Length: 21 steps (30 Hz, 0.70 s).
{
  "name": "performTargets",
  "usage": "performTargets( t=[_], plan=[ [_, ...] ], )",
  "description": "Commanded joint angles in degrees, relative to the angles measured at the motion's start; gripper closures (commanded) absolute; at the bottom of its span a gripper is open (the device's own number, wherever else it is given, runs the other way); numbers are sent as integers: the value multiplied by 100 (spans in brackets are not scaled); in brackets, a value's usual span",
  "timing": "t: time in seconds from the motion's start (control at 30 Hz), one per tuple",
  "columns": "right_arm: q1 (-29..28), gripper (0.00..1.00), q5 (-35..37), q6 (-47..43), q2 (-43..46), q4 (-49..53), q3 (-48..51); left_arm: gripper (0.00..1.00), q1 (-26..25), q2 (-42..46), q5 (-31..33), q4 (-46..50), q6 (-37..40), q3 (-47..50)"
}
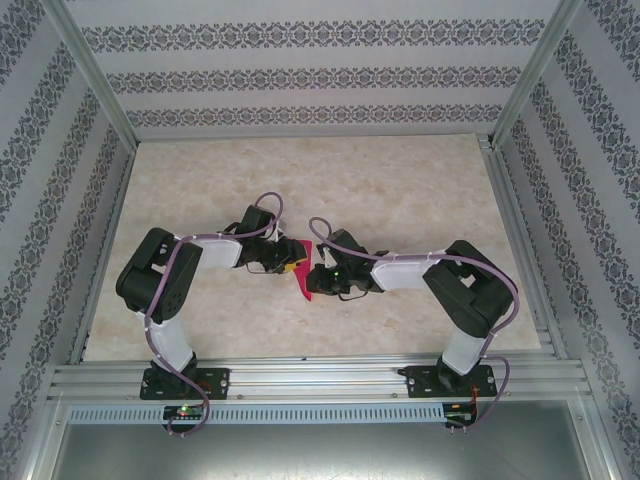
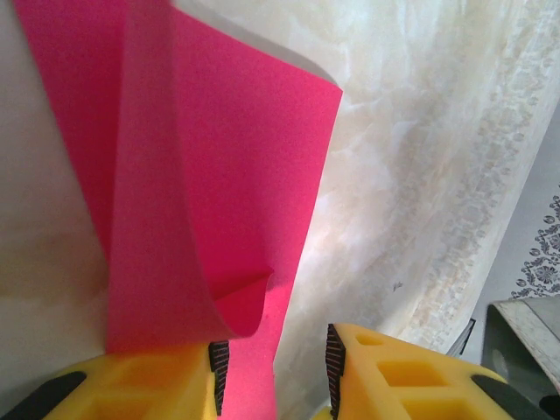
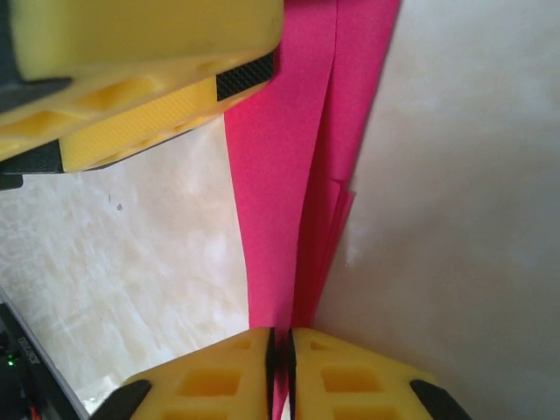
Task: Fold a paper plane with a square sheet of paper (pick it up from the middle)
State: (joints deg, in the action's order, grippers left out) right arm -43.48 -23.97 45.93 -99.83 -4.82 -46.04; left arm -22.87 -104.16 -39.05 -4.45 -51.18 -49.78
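Okay, right gripper (image 3: 282, 372): jaws pinched together on the pink sheet (image 3: 289, 192), only a hairline between the pads with the paper edge caught in it. From the pinch the sheet runs straight away from the fingers as a long narrow strip with a lengthwise crease. Layered edges show on its right side.

Then left gripper (image 2: 273, 381): jaws apart, with a clear gap between the black pads, much wider than the paper. The sheet passes through that gap and is not clamped. One folded flap stands up off the sheet and curls toward the finger (image 2: 131, 385) on the view's left side, its lower corner rolled. Can't tell whether it touches that pad. The rest of the sheet spreads away fairly flat. In the right wrist view one of this gripper's fingers (image 3: 140, 79) sits near the far end of the strip, just beside the paper's left edge.

Top view: both grippers meet nearly tip to tip over the marble-pattern table (image 1: 400, 180), toward its near half. The sheet sits between and just below them as a dark pink wedge pointing toward the arm bases. Can't tell if its tip touches the table. Patterned walls (image 1: 300, 80) stand around it, and the metal frame rails (image 1: 320, 375) run along the near edge.
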Motion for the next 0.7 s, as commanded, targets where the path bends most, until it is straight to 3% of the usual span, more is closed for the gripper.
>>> performTargets(
  t=[0.0,0.2,0.67],
  plan=[
    [-124,78,319,-221,368,497,-100,61,-34,-71,126,334,84,-40],
    [-403,67,1073,-606,584,1007,-343,61,-33,89,32,264,-23,-63],
    [-652,65,1527,-877,-119,1499,-936,60,-36,386,28,199,-270,-40]
  ],
)
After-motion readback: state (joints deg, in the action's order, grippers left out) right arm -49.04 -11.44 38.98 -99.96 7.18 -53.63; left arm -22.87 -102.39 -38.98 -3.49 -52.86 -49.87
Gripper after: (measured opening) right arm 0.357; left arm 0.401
